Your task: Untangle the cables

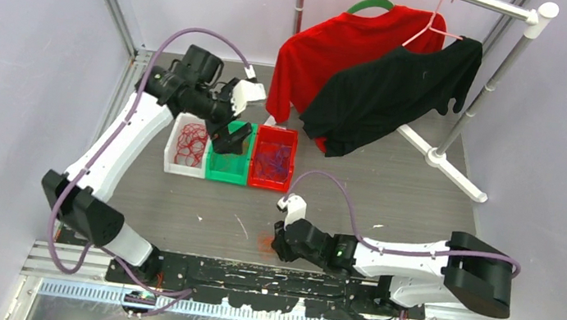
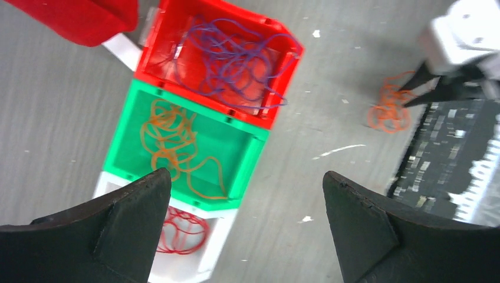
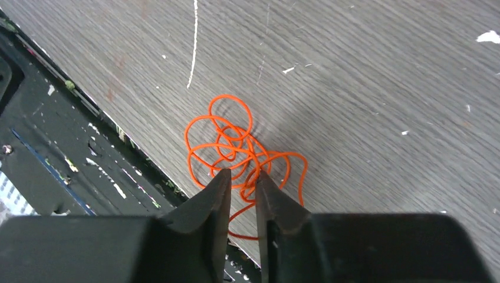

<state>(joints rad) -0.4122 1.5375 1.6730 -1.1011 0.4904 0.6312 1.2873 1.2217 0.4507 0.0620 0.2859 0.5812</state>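
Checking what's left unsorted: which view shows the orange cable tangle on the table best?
Right wrist: the orange cable tangle sits mid-frame with its loops sharp, at the right gripper, whose tips are narrowly parted. Left wrist shows it small and blurred near the right edge. Top external shows only an orange smudge by that gripper.

orange cables [image 3: 239, 147] tangled on the table [image 3: 383, 88]; others sorted by colour in bins [image 2: 252, 158].
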